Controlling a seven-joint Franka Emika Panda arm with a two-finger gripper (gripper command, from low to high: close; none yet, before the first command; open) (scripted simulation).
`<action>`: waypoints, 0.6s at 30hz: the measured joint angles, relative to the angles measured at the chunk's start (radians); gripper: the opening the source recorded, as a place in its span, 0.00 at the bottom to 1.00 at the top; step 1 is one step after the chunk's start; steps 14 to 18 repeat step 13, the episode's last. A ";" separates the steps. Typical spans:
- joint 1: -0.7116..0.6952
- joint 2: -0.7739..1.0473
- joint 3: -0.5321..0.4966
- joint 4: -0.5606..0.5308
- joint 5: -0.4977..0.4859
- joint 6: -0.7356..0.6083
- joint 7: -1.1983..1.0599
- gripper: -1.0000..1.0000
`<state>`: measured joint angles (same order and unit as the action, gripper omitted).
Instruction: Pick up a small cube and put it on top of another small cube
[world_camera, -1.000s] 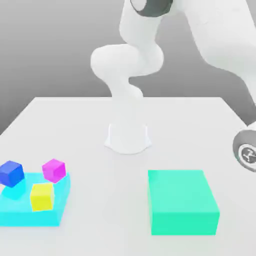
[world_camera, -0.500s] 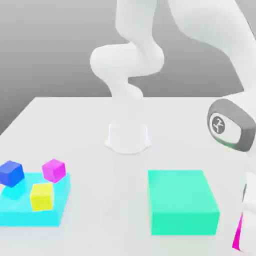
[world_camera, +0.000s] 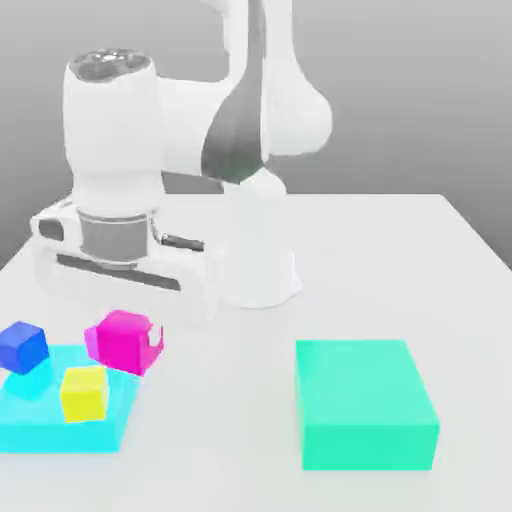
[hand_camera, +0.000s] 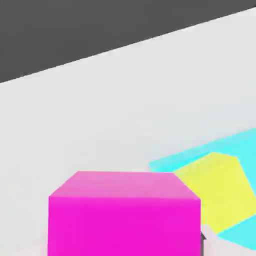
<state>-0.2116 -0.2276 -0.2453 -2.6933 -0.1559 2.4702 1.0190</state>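
Observation:
A small magenta-pink cube (world_camera: 122, 342) is held low over the back right corner of the cyan tray (world_camera: 55, 432), at the exterior view's left. My gripper (world_camera: 126, 343) is shut on it, and a white fingertip (world_camera: 154, 339) shows on its right side. The hand view has the same cube (hand_camera: 125, 215) close up, with the yellow cube (hand_camera: 220, 192) and tray (hand_camera: 240, 145) beyond it. The yellow cube (world_camera: 84, 391) rests in the tray, just in front of the held cube. The blue cube (world_camera: 22, 346) is at the tray's back left. Whether another pink cube lies behind the held one is hidden.
A large green block (world_camera: 366, 404) lies on the white table (world_camera: 400, 250) at the exterior view's right front. The arm's white base (world_camera: 256, 276) stands mid-table, and the wide hand body (world_camera: 125, 262) hangs over the table behind the tray.
The arm has swung from the exterior view's right edge to the left. The hand, holding a pink cube, is now low over the tray's back right corner.

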 joint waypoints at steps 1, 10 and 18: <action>-0.037 -0.036 -0.012 -0.033 -0.006 -0.003 0.044 0.00; -0.169 0.011 -0.076 -0.186 0.012 0.200 0.183 0.00; -0.166 0.037 -0.080 -0.190 0.019 0.230 0.179 1.00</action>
